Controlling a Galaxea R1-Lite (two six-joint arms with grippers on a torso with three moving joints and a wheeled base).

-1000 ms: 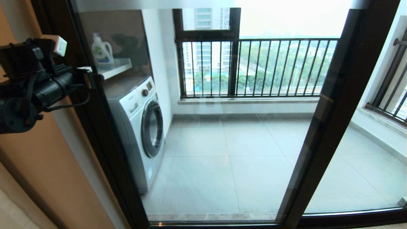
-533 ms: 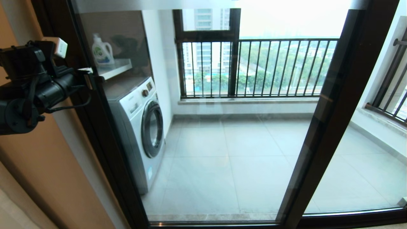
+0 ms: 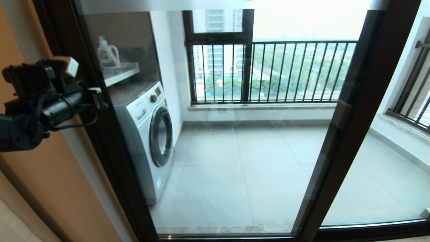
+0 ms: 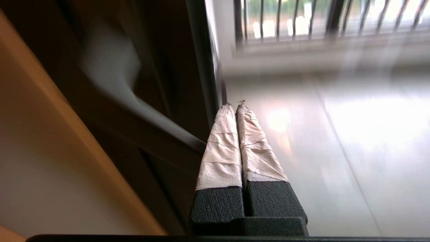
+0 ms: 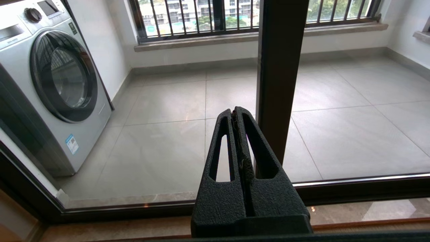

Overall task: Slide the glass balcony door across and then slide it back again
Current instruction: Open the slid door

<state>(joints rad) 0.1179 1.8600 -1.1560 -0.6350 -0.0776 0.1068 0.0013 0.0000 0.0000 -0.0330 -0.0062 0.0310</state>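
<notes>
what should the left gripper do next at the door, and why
Probably press sideways toward the robot's right to start the slide. The left gripper, fingers shut, sits at the left upright of the glass balcony door, which stands against the left jamb. The right gripper hangs low, shut.

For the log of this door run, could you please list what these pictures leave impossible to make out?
- Handle of the glass balcony door: none discernible in the head view; the left wrist view is motion-blurred.
- Left gripper: its tips sit at the door's left upright, contact unclear.
- Right gripper: absent from the head view.
- Door's top: cut off by the edge.
</notes>
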